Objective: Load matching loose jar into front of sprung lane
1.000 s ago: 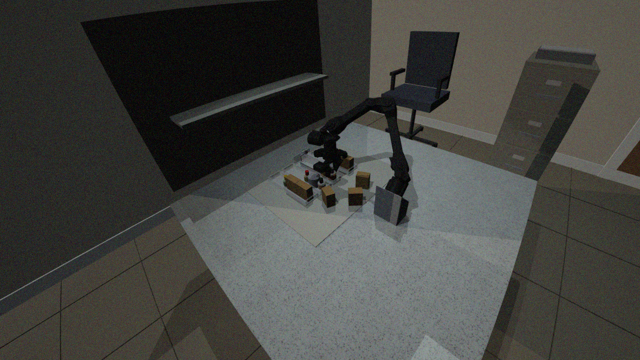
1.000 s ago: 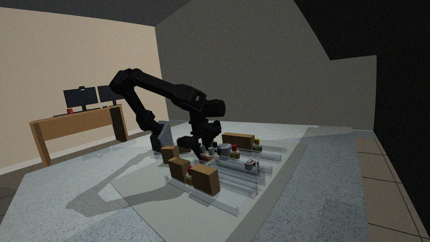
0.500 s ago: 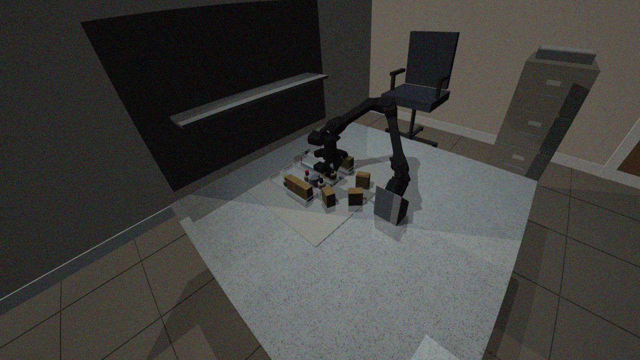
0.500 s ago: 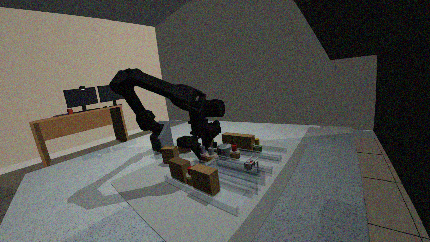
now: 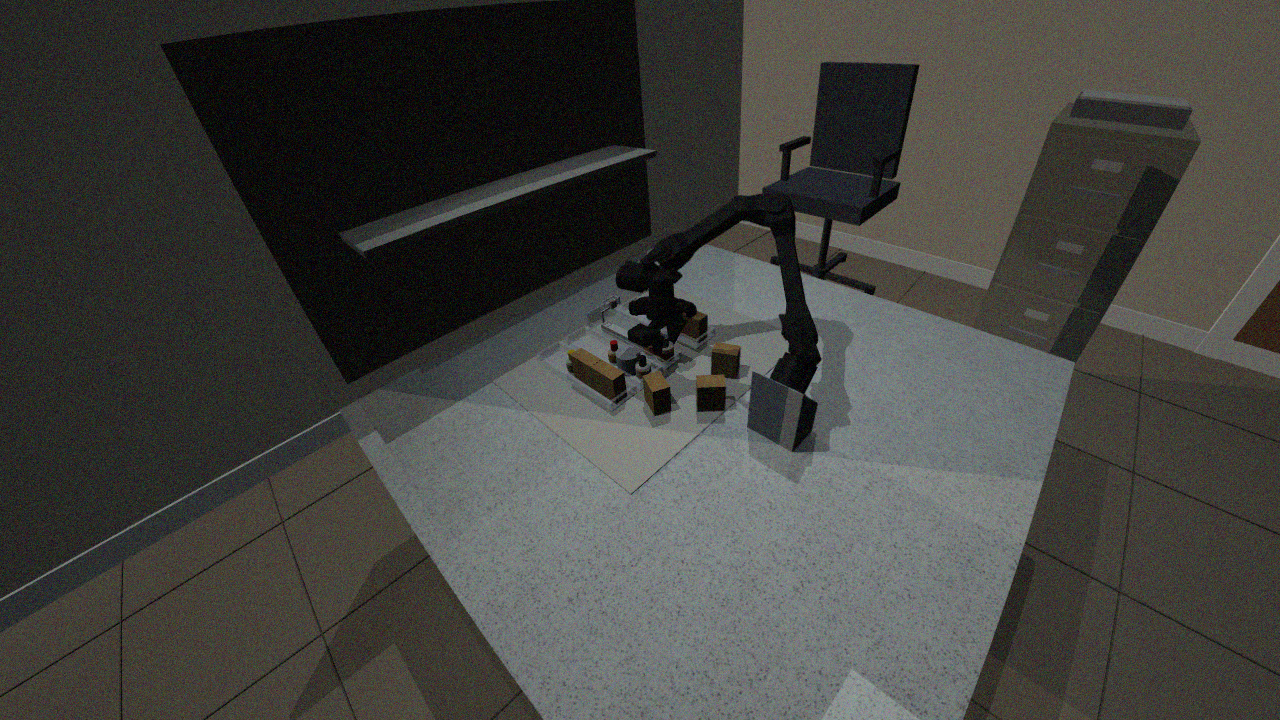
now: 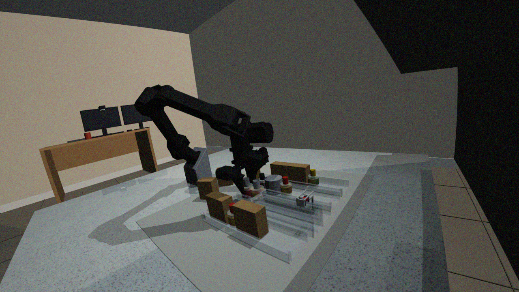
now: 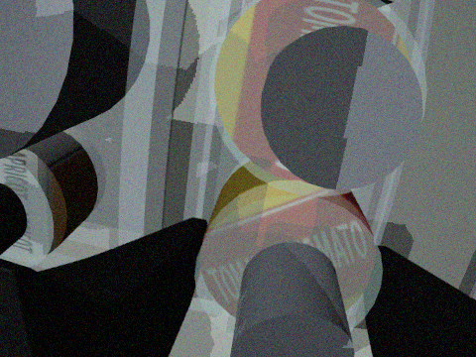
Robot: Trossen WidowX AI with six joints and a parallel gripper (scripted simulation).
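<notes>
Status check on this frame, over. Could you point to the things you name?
Gripper (image 6: 246, 188) (image 7: 288, 249) shut on the near tomato jar (image 7: 225, 275). Second tomato jar (image 7: 243, 84) directly ahead. Apricot jar (image 7: 74, 183) off to one side.

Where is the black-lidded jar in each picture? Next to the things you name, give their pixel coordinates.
The black-lidded jar (image 5: 642, 366) (image 6: 261, 177) (image 7: 47, 198):
Top: near the middle.
Exterior: near the middle, partly hidden.
Wrist: left edge, partly cut off.
Shared landmark: the wide grey tub (image 5: 626, 360) (image 6: 273, 183) (image 7: 30, 74) near it.

Wooden blocks (image 5: 710, 394) (image 6: 250, 218) are arrayed on a speckled table (image 5: 716, 573) (image 6: 366, 232).
A pale mat (image 5: 626, 447) (image 6: 203, 250) is laid flat on its top.
</notes>
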